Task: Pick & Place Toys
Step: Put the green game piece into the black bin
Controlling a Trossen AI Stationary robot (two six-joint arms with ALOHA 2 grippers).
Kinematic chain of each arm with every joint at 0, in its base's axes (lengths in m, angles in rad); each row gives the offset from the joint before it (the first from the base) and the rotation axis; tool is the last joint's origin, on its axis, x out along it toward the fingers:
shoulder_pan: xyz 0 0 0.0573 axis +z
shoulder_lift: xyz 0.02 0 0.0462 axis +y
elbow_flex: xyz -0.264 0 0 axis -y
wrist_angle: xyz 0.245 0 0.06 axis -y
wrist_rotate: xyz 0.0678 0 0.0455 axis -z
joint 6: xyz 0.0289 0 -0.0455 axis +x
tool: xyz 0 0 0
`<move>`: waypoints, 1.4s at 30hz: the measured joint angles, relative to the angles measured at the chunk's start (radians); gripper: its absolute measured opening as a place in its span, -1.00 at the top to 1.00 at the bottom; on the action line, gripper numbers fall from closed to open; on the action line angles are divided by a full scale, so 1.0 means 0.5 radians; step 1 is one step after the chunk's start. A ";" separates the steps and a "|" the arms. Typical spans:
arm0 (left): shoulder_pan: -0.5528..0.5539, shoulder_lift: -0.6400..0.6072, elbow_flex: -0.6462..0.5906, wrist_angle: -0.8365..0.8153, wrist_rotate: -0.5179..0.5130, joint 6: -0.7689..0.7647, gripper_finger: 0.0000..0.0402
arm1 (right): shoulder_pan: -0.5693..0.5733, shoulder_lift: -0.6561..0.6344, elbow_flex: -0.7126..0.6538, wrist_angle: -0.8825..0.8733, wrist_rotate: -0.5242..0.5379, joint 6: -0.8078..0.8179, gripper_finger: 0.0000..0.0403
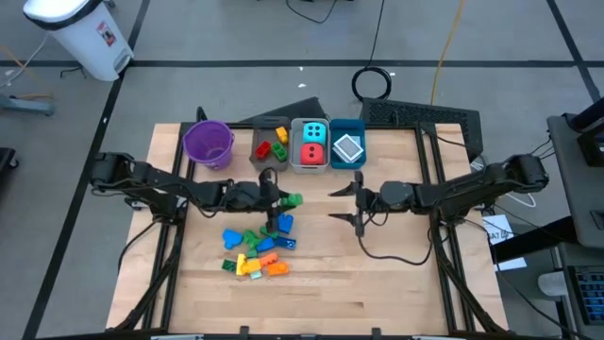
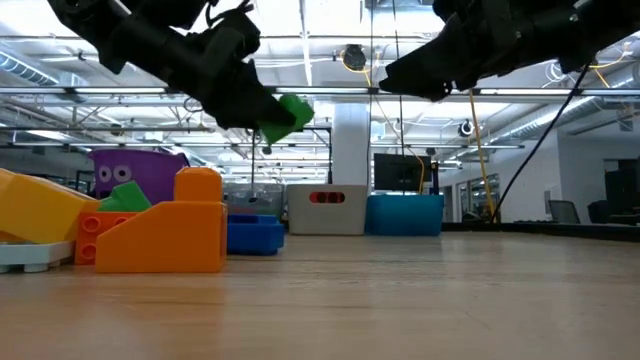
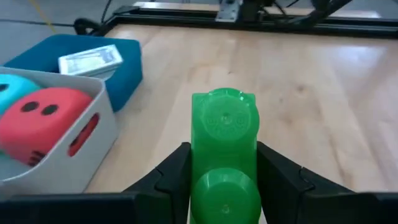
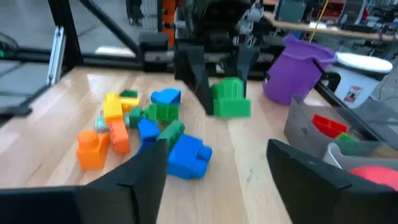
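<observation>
Green brick (image 3: 224, 155), purple bucket (image 1: 208, 142), red die (image 3: 46, 121) black-dotted

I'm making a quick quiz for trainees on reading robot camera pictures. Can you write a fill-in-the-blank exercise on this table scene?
1. The left gripper is shut on a ____ brick.
2. The red die and the cyan die sit together in the ____ bin.
3. The bucket at the far left of the row of bins is ____.
4. The right gripper holds ____.

Missing words: green; white; purple; nothing
</observation>
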 joint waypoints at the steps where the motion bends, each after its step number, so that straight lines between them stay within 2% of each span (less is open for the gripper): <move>1: -0.008 0.001 0.000 0.012 0.013 -0.002 0.28 | 0.000 0.055 0.002 0.078 0.000 0.008 -0.31; 5: -0.056 0.001 0.000 0.010 0.025 -0.002 0.23 | -0.022 0.297 0.035 0.329 -0.003 0.011 -0.49; 9: -0.107 0.003 0.000 0.014 0.030 -0.039 0.25 | -0.054 0.516 0.171 0.357 -0.004 0.006 -0.56; 13: -0.147 0.003 0.000 0.011 0.032 -0.040 0.28 | -0.063 0.753 0.307 0.452 -0.010 0.018 -0.56; 18: -0.175 0.003 0.000 0.001 0.029 -0.040 0.22 | -0.064 0.943 0.400 0.609 -0.260 0.020 -0.51; 21: -0.189 0.003 0.000 -0.008 0.029 -0.042 0.22 | -0.064 0.987 0.433 0.627 -0.270 0.019 -0.46; 24: -0.202 0.003 0.000 -0.004 -0.014 -0.042 0.27 | -0.079 0.986 0.431 0.622 -0.260 0.016 -0.41; 31: -0.136 -0.038 0.004 0.003 -0.368 -0.086 0.26 | -0.146 0.764 0.429 0.335 -0.248 0.000 -0.34; 37: 0.151 -0.084 0.054 0.013 -0.485 -0.094 0.25 | -0.240 0.471 0.429 -0.051 -0.257 -0.043 -0.34; 42: 0.567 -0.081 0.077 0.008 -0.519 -0.224 0.28 | -0.337 0.337 0.428 -0.243 -0.255 -0.101 -0.32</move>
